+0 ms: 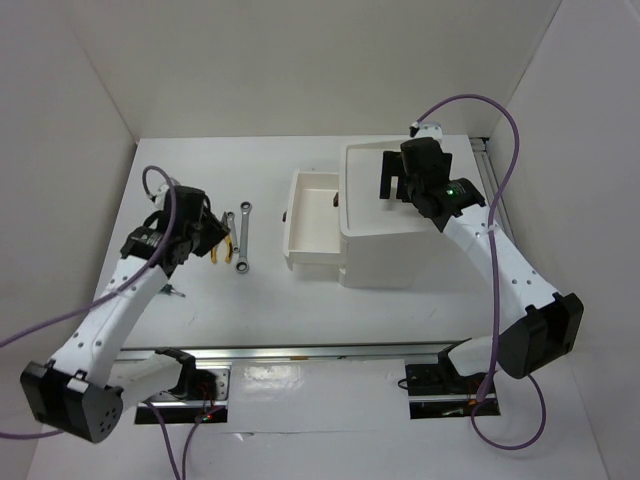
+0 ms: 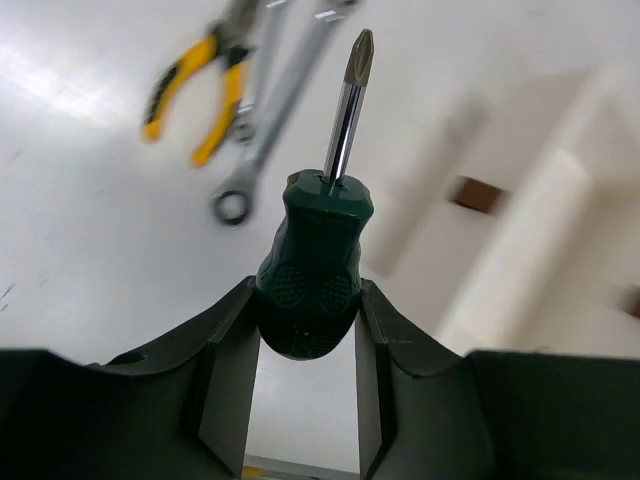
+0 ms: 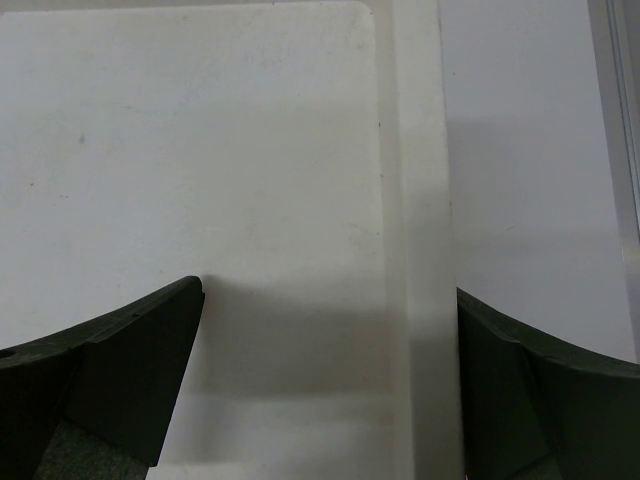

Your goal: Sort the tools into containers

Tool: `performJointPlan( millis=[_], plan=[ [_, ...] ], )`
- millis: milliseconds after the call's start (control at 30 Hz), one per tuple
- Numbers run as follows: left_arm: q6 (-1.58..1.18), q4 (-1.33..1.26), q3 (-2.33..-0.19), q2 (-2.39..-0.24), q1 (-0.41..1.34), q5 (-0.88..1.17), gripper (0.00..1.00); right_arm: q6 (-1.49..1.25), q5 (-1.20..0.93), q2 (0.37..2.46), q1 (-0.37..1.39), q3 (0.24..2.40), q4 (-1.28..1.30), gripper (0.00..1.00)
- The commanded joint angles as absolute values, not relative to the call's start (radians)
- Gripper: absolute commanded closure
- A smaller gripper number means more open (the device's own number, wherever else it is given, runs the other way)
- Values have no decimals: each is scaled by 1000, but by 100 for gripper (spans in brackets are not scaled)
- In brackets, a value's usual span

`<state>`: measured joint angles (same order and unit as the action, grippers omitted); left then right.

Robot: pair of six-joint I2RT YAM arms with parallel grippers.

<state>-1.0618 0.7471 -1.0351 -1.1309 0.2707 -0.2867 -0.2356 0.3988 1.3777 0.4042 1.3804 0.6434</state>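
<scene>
My left gripper (image 1: 207, 236) (image 2: 308, 300) is shut on the stubby green-handled screwdriver (image 2: 315, 265), its shaft pointing away from the wrist, held above the table. The yellow-and-black pliers (image 1: 222, 248) (image 2: 195, 88) and two silver wrenches (image 1: 243, 237) (image 2: 272, 128) lie on the table just right of that gripper. The white box unit (image 1: 395, 245) stands at centre right with one drawer (image 1: 312, 240) pulled out to the left. My right gripper (image 1: 393, 178) (image 3: 328, 292) is open and empty over the box's top tray (image 3: 408, 200). The orange-handled screwdriver is out of view.
A small thin object (image 1: 173, 291) pokes out from under the left arm on the table. A dark brown drawer knob (image 2: 476, 194) shows in the left wrist view. White walls enclose the table on three sides. A metal rail (image 1: 300, 352) runs along the near edge.
</scene>
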Motion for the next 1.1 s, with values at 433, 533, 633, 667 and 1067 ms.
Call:
performJointPlan(
  millis=[433, 533, 633, 667, 1067],
  plan=[
    [-819, 367, -1324, -1483, 494, 192, 93, -201, 337, 1413, 466, 1339, 784, 0],
    [-830, 358, -1324, -1509, 514, 183, 79, -201, 337, 1413, 466, 1339, 784, 0],
    [-839, 368, -1335, -1520, 514, 160, 38, -201, 337, 1413, 466, 1339, 784, 0],
    [-839, 368, -1335, -1520, 514, 150, 33, -201, 337, 1422, 466, 1339, 784, 0],
    [-980, 791, -1327, -1370, 346, -339, 0, -201, 327, 1431, 466, 1339, 775, 0]
  ],
)
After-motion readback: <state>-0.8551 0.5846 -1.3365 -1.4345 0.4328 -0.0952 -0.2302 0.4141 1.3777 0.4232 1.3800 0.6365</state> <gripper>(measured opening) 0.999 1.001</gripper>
